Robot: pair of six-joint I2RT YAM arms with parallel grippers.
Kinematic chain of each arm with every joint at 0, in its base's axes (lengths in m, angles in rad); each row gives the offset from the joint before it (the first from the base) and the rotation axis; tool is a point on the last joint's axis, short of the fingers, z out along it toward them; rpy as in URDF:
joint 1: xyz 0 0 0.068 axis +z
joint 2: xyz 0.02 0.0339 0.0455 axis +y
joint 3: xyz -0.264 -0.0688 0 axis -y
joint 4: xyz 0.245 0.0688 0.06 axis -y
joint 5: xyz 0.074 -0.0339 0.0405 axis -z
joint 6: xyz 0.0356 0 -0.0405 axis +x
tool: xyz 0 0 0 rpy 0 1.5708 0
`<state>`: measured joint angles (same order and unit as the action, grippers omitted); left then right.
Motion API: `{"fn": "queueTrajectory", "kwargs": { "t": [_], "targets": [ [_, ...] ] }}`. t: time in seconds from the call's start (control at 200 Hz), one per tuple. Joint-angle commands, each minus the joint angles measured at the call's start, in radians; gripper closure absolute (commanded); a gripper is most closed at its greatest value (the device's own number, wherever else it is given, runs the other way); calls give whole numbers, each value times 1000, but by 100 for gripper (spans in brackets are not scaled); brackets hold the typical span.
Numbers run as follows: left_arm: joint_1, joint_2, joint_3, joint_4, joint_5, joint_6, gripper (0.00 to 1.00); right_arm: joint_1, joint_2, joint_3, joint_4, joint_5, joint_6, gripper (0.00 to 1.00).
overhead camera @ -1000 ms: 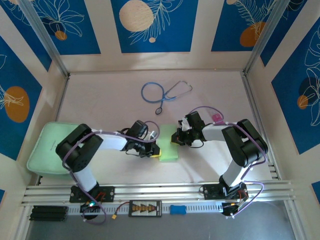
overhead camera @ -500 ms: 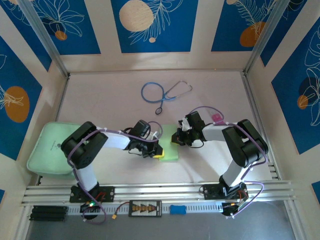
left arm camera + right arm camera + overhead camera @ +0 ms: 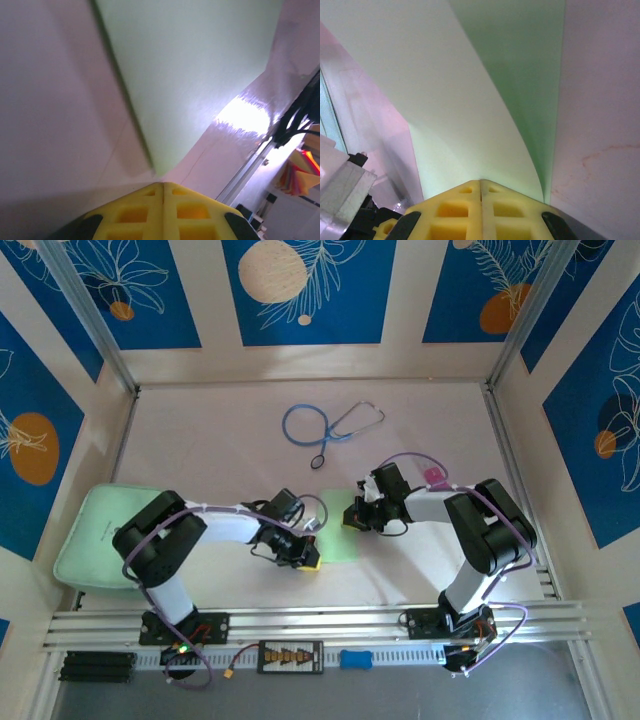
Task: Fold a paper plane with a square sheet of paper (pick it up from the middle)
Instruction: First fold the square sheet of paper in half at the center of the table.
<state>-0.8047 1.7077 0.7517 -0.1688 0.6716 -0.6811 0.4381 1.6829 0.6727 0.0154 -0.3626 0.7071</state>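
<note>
Paper sheet (image 3: 445, 100) within right gripper (image 3: 481, 182)

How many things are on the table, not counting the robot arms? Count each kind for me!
Green paper sheet: 1
Mint-green pad: 1
Blue stethoscope: 1
Small pink thing: 1
Total: 4

The square sheet of paper (image 3: 190, 75) is thin, smooth and matt. The table (image 3: 50, 125) shines glossy; the yellow fingers (image 3: 455, 215) look like matt moulded plastic.
</note>
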Motion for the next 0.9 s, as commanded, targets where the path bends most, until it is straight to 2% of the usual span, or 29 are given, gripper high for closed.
{"fn": "queueTrajectory", "kwargs": {
  "t": [0.0,0.12,0.225,0.445,0.685,0.745,0.895],
  "targets": [
    [-24,-63,67,-207,-90,78,100,-5,24,-50,-145,107,-19,100],
    [-5,-160,106,-209,-142,63,100,-9,24,-46,-148,96,-33,100],
    [55,-172,140,-131,-118,32,100,-9,28,-43,-143,78,-44,100],
    [201,2,231,69,5,-50,100,-10,47,-14,-156,47,-84,100],
    [228,152,309,191,78,-93,100,-12,75,8,-173,48,-87,100],
    [227,180,323,189,82,-83,100,-11,79,8,-174,51,-87,100],
    [226,243,373,63,2,9,100,-13,84,12,-182,53,-82,100]
  ]
}}
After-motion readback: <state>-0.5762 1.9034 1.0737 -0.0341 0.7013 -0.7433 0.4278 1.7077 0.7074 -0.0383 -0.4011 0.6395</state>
